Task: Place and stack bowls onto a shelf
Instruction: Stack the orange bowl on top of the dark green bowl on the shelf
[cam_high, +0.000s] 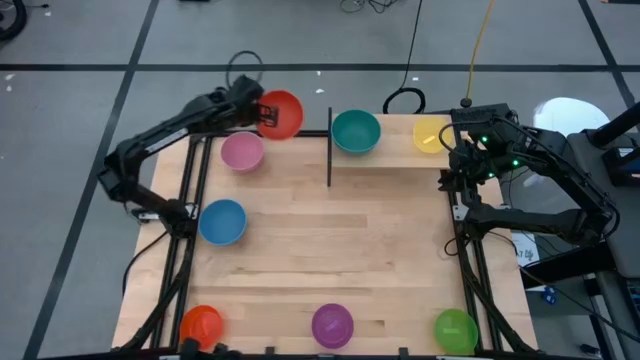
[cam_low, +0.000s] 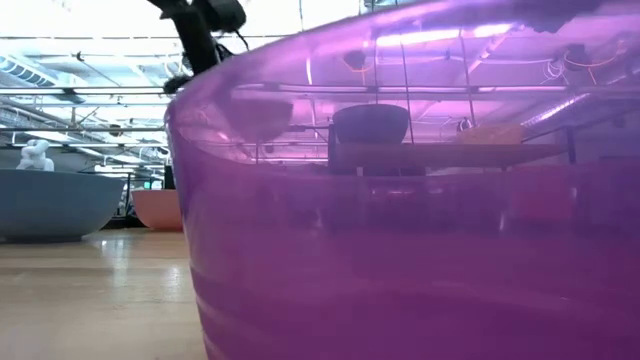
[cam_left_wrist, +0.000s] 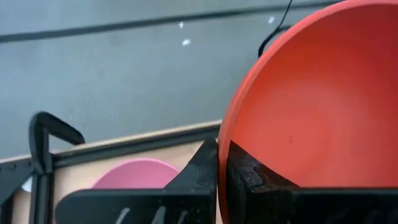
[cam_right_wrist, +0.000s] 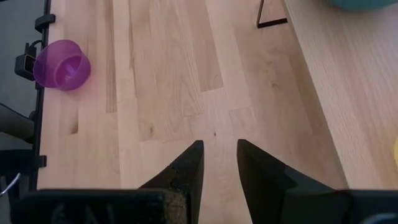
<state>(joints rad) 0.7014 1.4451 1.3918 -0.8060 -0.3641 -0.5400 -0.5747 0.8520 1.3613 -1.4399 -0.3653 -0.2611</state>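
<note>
A: Where is the left hand (cam_high: 262, 112) now?
B: At the far left corner of the large light-wood desk (cam_high: 330, 250). Its two dark fingers (cam_left_wrist: 205, 174) are pressed together on the rim of the small round red plastic bowl (cam_high: 282, 114); one finger is inside the rim and one outside, as the left wrist view shows. The bowl is tilted and hangs past the desk's far edge, above the grey floor.

A: And the right hand (cam_right_wrist: 219, 163)?
B: It waits over the right side of the desk, near the right end of the small light-wood shelf with black posts (cam_high: 395, 150). Its fingers stand a little apart, w/ nothing between them, only bare wood below.

A: Bowls on the shelf?
B: Two. The teal plastic bowl (cam_high: 355, 131) sits at the shelf's left end, the yellow plastic bowl (cam_high: 431, 134) toward its right end, partly hidden by the right arm. They are apart, not stacked.

A: The rest?
B: The pink plastic bowl (cam_high: 242, 151) is on the desk just beside the red one, left of the shelf. The blue plastic bowl (cam_high: 222, 221) is at the left edge, approx. mid-desk. Along the near edge: the orange plastic bowl (cam_high: 201, 325) at the left corner, the purple see-through plastic bowl (cam_high: 332, 325) in the middle, the green plastic bowl (cam_high: 455, 329) at the right corner. In the low view the purple bowl fills most of the picture.
</note>
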